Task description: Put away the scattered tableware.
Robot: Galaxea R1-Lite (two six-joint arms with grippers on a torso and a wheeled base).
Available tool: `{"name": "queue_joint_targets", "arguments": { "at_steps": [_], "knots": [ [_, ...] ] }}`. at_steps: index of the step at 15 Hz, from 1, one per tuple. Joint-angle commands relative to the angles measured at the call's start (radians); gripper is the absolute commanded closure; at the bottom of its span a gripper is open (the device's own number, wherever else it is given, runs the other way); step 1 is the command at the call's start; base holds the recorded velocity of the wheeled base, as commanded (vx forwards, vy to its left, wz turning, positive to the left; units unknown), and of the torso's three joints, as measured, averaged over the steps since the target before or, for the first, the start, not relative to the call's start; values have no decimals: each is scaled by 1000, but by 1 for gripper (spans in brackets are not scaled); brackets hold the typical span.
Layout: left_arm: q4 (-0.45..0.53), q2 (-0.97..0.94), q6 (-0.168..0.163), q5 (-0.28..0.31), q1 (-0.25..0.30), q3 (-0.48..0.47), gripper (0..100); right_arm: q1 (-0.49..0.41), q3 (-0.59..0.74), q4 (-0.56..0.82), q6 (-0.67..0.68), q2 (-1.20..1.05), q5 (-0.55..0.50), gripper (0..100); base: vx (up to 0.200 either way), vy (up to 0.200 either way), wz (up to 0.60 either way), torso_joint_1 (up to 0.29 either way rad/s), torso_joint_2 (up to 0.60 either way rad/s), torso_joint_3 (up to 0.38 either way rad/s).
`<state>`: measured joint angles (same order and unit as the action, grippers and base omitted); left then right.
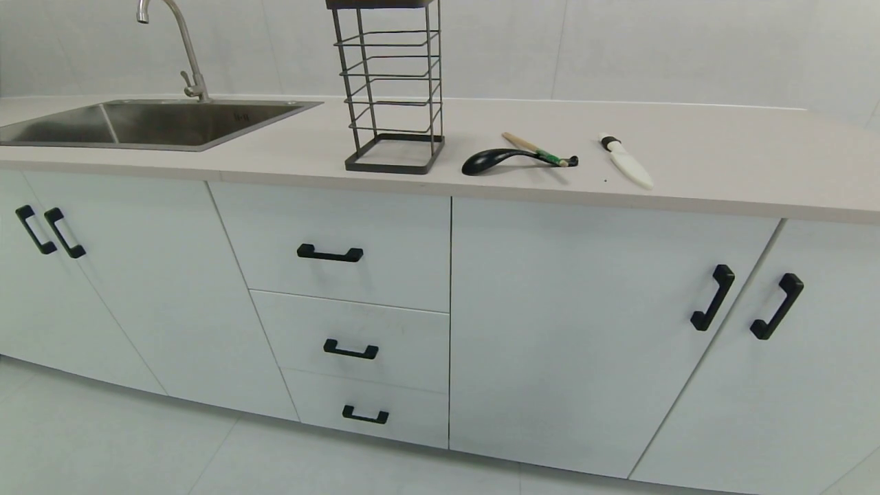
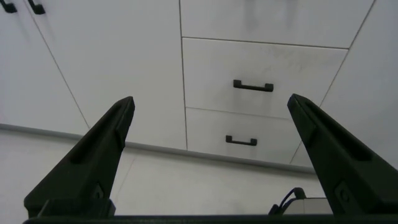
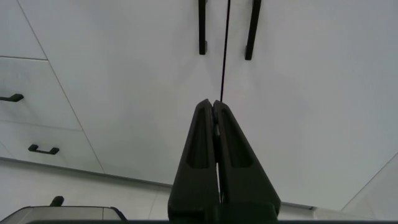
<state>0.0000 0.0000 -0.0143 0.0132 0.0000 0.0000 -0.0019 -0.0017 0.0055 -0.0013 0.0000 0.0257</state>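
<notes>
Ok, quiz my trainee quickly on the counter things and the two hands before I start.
1. True or false: the black spoon lies inside the wire rack.
2. Which is open? A left hand, B right hand, C both.
3. Fill in: the white utensil lies on the counter to the spoon's ___ (robot's side).
Key: 1 false, it lies beside the rack; 2 A; 3 right.

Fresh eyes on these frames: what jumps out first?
A tall wire rack stands on the counter, with nothing visible in it. To its right lie a black spoon with wooden chopsticks meeting its handle end, then a white knife set apart. Both arms sit low before the cabinet fronts, left gripper open, right gripper shut.
</notes>
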Motion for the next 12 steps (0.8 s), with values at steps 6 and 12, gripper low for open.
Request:
{"name": "queue_joint_targets", "arguments": {
  "at_steps": [6, 12],
  "knots": [
    [-167, 143, -15, 42, 32, -221, 0, 0, 0, 1, 0, 2, 0, 100, 0, 0, 0, 0, 0, 0],
    [-107, 160, -148, 272, 21, -147, 0, 0, 0, 1, 0, 2, 0, 100, 0, 0, 0, 0, 0, 0]
  ]
}}
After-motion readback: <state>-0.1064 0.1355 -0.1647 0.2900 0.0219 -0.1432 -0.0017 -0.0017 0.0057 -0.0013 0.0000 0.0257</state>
